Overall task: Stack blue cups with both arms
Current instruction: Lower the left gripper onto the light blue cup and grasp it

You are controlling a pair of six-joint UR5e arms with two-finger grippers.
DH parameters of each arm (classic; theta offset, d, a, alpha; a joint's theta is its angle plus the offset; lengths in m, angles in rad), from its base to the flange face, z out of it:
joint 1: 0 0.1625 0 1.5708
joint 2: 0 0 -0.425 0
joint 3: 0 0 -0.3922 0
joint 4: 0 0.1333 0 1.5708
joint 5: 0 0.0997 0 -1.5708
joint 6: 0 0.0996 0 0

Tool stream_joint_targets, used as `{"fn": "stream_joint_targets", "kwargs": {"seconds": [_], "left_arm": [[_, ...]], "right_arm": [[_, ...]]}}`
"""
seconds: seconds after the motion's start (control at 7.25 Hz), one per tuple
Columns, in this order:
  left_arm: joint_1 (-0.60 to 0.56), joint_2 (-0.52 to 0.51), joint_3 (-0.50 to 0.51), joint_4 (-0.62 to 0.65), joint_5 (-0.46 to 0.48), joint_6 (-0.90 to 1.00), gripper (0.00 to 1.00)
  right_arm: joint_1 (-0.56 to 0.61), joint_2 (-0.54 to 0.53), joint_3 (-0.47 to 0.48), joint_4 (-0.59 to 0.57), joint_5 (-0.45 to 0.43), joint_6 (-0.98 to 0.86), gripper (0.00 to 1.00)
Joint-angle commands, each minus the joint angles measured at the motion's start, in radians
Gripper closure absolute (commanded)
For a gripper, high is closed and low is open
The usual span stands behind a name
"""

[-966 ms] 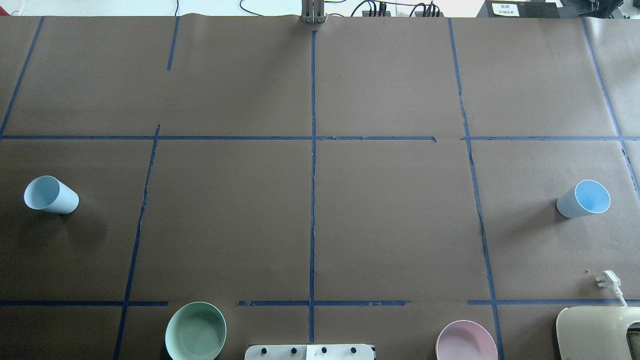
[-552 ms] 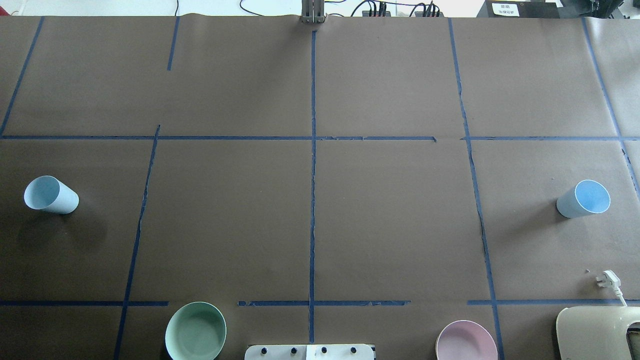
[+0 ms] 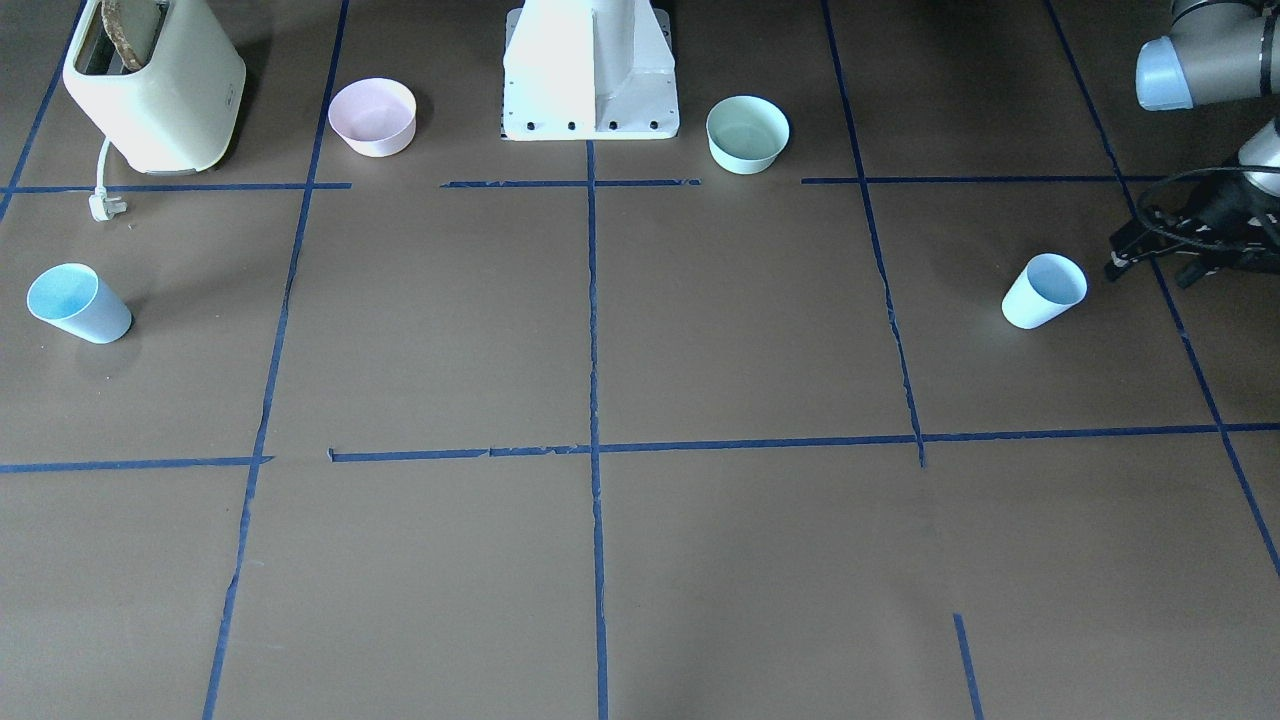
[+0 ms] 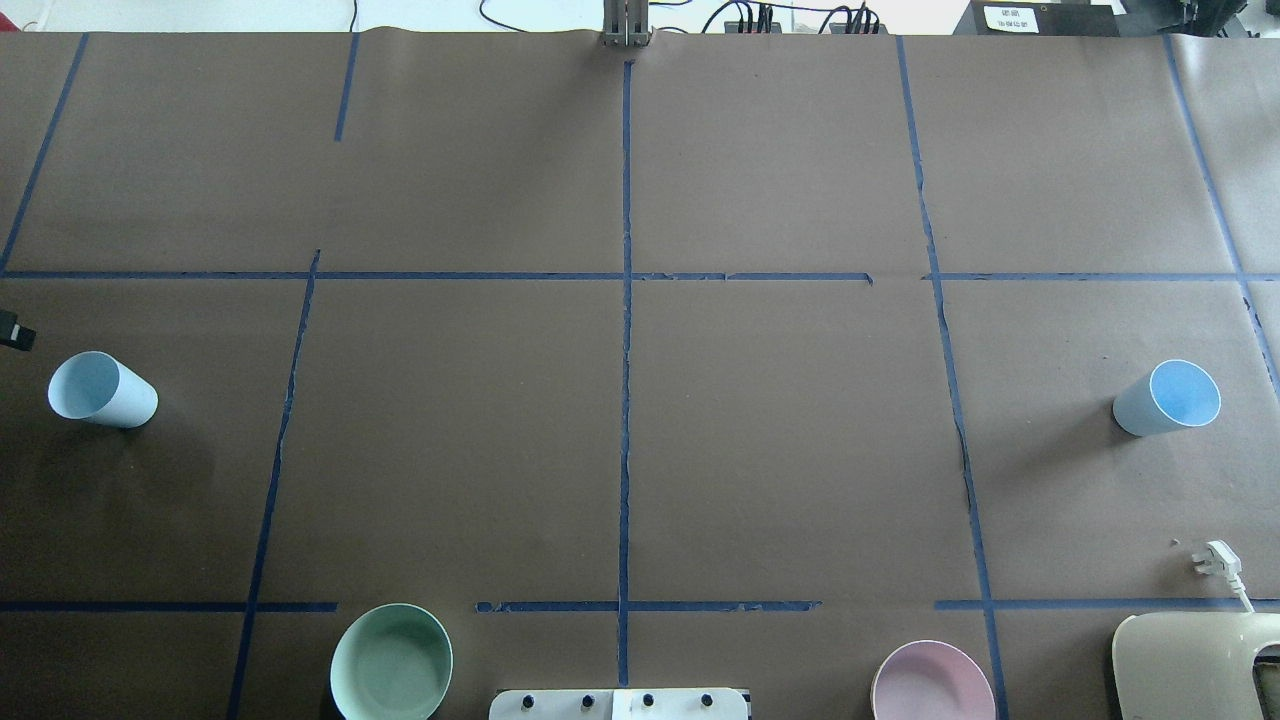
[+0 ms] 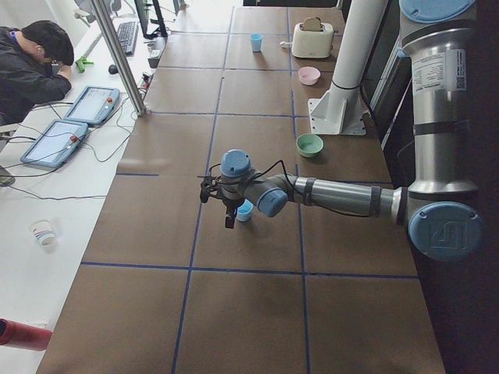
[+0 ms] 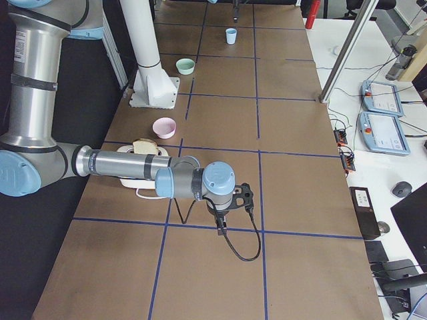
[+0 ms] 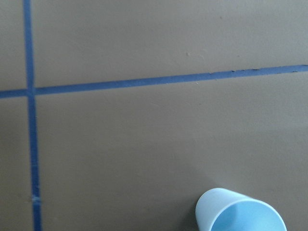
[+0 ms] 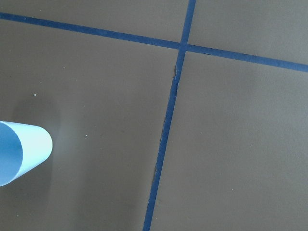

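Two pale blue cups stand upright, far apart on the brown table. One cup is at the left end, and it also shows in the front view and at the bottom of the left wrist view. The other cup is at the right end, at the left edge of the right wrist view. My left gripper hovers just outside the left cup, apart from it, and looks open and empty. My right gripper shows only in the exterior right view, open and empty.
A mint-green bowl and a pink bowl sit near the white pedestal. A cream toaster with a loose plug stands near the right cup. An operator sits beyond the far table edge.
A black tip of my left gripper has come into the overhead view at the left edge, above the left cup. Both cups have stayed in place.
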Motion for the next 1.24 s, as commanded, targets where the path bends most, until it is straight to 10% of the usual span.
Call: {"fn": "stream_joint_targets", "kwargs": {"seconds": [0.0, 0.28, 0.83, 1.1], "left_arm": [[0.107, 0.007, 0.004, -0.051, 0.043, -0.130, 0.00], [0.128, 0.007, 0.021, -0.051, 0.044, -0.133, 0.14], [0.134, 0.004, 0.038, -0.052, 0.040, -0.136, 0.93], [0.132, -0.005, 0.010, -0.043, 0.024, -0.141, 1.00]], "right_arm": [[0.000, 0.000, -0.001, 0.000, -0.001, 0.000, 0.00], [0.000, -0.002, -0.003, 0.000, -0.001, -0.001, 0.00], [0.000, -0.002, -0.004, 0.000, -0.001, -0.002, 0.00], [0.000, -0.002, -0.003, 0.000, -0.001, -0.002, 0.00]]}}
